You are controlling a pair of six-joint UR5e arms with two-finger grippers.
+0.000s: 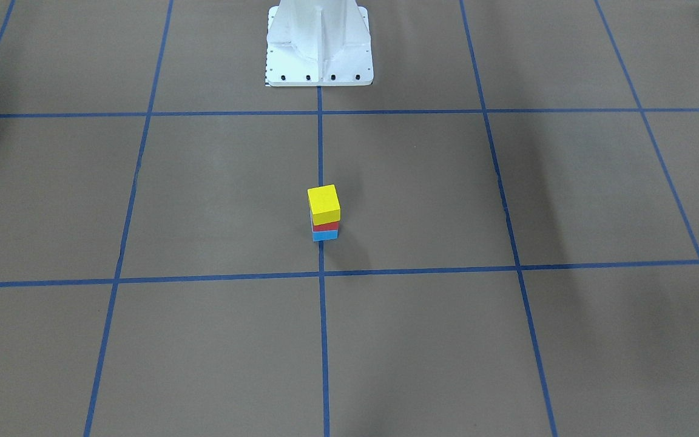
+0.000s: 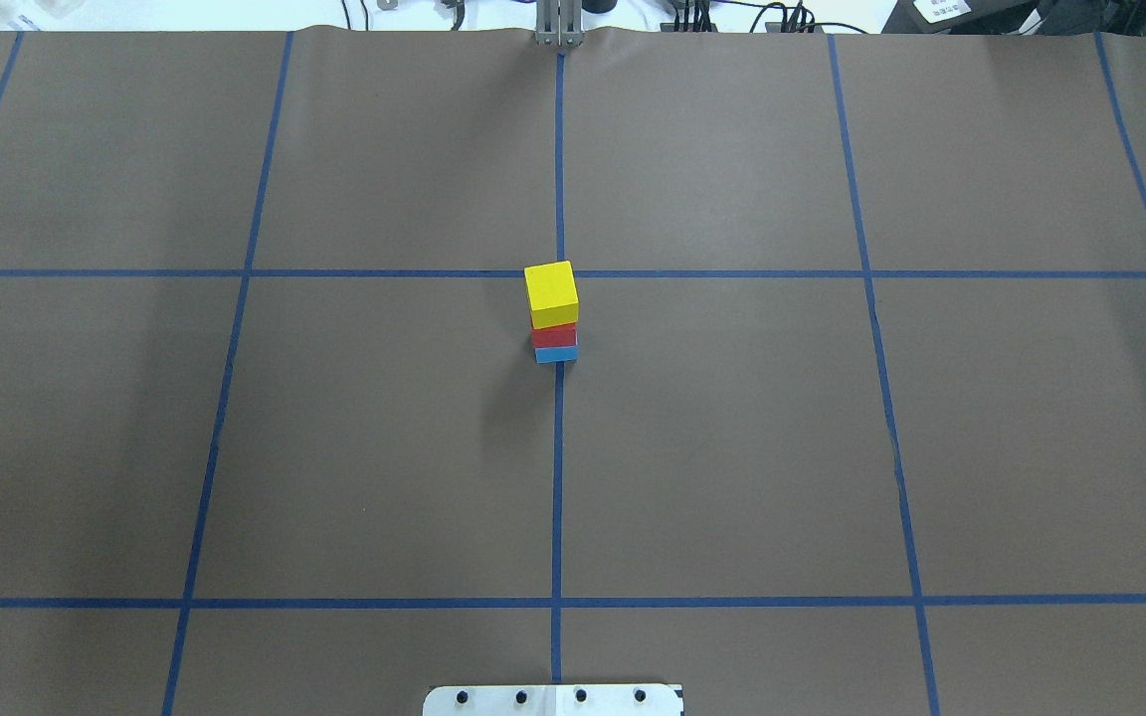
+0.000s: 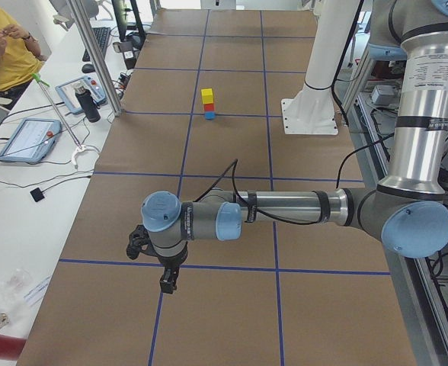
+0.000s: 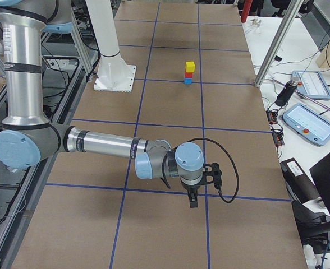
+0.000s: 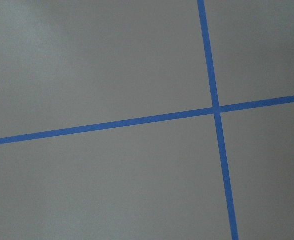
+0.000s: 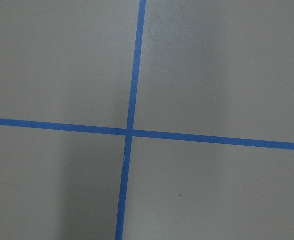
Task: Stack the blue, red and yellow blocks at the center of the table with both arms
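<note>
The left arm [image 3: 285, 207] holds its silver forearm level and low over the brown matte table [image 2: 732, 447], wrist bent down, left gripper [image 3: 166, 284] pointing at the surface near the blue tape lines [image 2: 558, 477]; the right arm [image 4: 103, 144] mirrors this at the opposite end, right gripper [image 4: 192, 200] also pointing down; whether either's jaws are spread or pressed together cannot be told; at the table's centre, well apart from both, three plain cubes stand stacked: blue block [image 2: 556, 354] lowest, red block [image 2: 554, 337] on it, yellow block [image 2: 550, 291] on top.
</note>
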